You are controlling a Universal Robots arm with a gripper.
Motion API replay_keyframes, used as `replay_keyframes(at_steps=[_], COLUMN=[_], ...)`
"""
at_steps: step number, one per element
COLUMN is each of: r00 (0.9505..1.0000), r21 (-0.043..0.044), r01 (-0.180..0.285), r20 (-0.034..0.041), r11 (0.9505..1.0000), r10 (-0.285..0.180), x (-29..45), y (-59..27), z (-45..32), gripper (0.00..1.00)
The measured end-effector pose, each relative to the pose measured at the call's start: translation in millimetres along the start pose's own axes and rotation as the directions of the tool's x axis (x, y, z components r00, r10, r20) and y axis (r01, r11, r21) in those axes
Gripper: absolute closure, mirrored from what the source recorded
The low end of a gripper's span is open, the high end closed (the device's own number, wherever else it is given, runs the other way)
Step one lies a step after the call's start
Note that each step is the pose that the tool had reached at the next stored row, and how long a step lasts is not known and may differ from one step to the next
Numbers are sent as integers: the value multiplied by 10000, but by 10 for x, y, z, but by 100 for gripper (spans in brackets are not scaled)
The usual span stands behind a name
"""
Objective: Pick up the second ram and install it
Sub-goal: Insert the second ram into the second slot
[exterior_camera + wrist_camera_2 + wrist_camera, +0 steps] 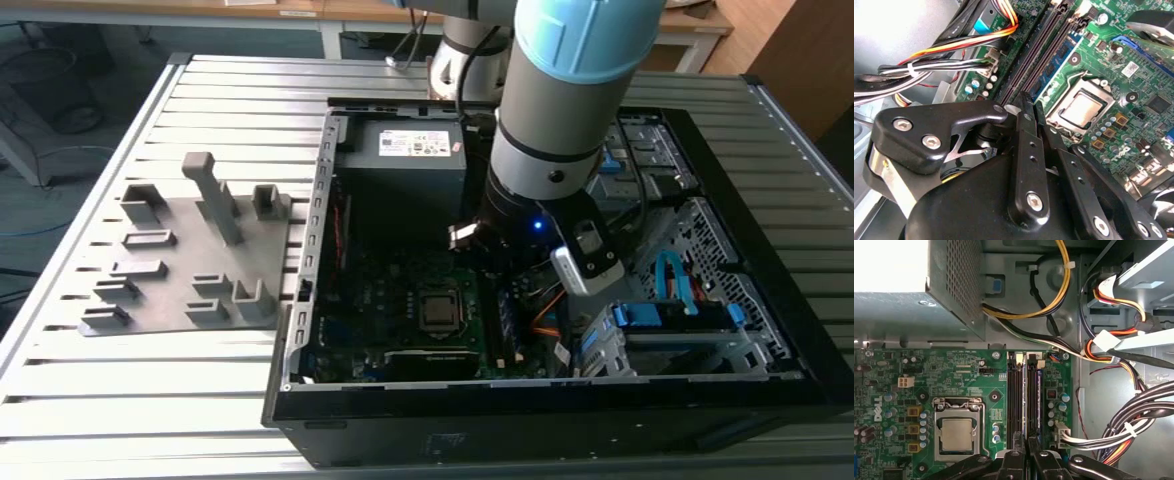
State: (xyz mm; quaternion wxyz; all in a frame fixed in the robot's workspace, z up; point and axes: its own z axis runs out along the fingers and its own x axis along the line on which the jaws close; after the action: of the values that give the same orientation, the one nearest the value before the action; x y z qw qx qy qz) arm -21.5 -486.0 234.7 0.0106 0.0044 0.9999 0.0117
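A slatted metal table (160, 400) carried an open black computer case (747, 400), and the robot arm (567, 110) reached down into the case from above. On the exterior view's left, beside the case, lay a grey holder tray (180, 270) with upright blocks, and no memory stick stood in it. Inside the case sat the grey power supply (400, 165), and below it the green motherboard (889, 370) with its silver processor (957, 434) in the metal socket frame. Bundles of black, yellow, orange and red cables (1119, 430) ran along the case wall near the board. Just beside the processor ran the long dark memory slots (1015, 395), and in both wrist views the gripper (1026, 445) was right over the near end of these slots. Its black fingers (1026, 150) were drawn close together, with only a thin gap between them. The second ram (1032, 400) appeared as a narrow dark strip with a bluish edge standing in the slot under the fingertips, in line with them; whether the fingers pinched it or merely stood over it could not be told.
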Motion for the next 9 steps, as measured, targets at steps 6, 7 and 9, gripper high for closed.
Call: replay_keyframes(at_steps=[6,7,9], r00=[10000,10000,10000], r21=[-1,0,-2], r01=[0,-1,-1], r20=[0,0,1], r11=[10000,10000,10000], r10=[0,1,1], x=[1,1,1], y=[-1,-1,-1], z=[34,43,61], gripper=[86,86,86])
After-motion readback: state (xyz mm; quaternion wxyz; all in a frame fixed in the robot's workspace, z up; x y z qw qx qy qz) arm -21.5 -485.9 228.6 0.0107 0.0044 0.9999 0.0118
